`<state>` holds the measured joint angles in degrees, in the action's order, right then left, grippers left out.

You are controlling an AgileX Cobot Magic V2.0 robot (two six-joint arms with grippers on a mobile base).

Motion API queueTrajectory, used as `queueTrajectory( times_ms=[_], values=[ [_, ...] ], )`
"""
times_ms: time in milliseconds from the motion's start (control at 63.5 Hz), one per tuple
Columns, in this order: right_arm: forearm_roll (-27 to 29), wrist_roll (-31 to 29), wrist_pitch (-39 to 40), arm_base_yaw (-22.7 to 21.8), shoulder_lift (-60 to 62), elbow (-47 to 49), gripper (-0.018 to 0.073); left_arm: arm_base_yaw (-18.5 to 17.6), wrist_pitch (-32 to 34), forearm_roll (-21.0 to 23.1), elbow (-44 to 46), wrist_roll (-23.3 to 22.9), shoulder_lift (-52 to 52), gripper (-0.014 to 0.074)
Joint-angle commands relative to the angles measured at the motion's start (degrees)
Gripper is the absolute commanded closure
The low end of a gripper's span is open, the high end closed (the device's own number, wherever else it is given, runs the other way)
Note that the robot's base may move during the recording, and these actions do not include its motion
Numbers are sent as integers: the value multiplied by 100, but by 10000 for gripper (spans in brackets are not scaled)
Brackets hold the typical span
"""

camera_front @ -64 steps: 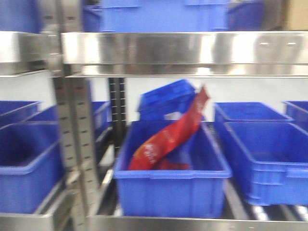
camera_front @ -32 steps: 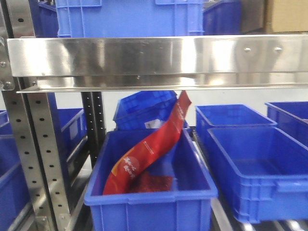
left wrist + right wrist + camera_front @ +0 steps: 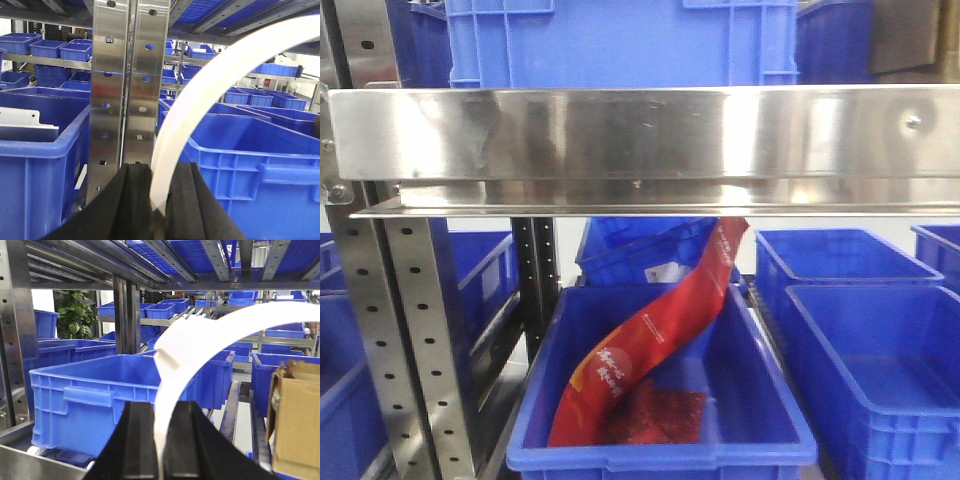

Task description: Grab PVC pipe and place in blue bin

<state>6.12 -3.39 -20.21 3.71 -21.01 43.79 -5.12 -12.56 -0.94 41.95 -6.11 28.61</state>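
Note:
In the left wrist view, a white curved strip, the PVC pipe (image 3: 200, 90), arches up and to the right from between the black pads of my left gripper (image 3: 159, 172), which is shut on its lower end. The right wrist view shows a like white arched strip (image 3: 215, 332) with a small step in it, and my right gripper (image 3: 162, 410) is shut on it. A blue bin (image 3: 660, 462) holding a red bag (image 3: 660, 330) sits on the lower shelf in the front view. Neither gripper shows there.
A steel shelf rail (image 3: 640, 150) crosses the front view, with a perforated upright (image 3: 410, 350) at left. Blue bins (image 3: 880, 340) stand to the right. A steel post (image 3: 125, 100) rises just ahead of the left gripper. A cardboard box (image 3: 295, 415) stands right of the right gripper.
The front view has steadied and shifted. The steel rail now sits lower in the frame, and the bin with the red bag lies lower and a little to the right.

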Motion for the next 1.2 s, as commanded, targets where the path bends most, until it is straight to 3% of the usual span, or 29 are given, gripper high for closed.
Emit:
queueTrajectory(
  times_ms=[0,1181],
  values=[
    [-36,-20,142,27,24,9,715,-30,154,3,7,0,-32,707],
    [-36,-20,142,27,24,9,715,-30,154,3,7,0,-32,707]
  ],
)
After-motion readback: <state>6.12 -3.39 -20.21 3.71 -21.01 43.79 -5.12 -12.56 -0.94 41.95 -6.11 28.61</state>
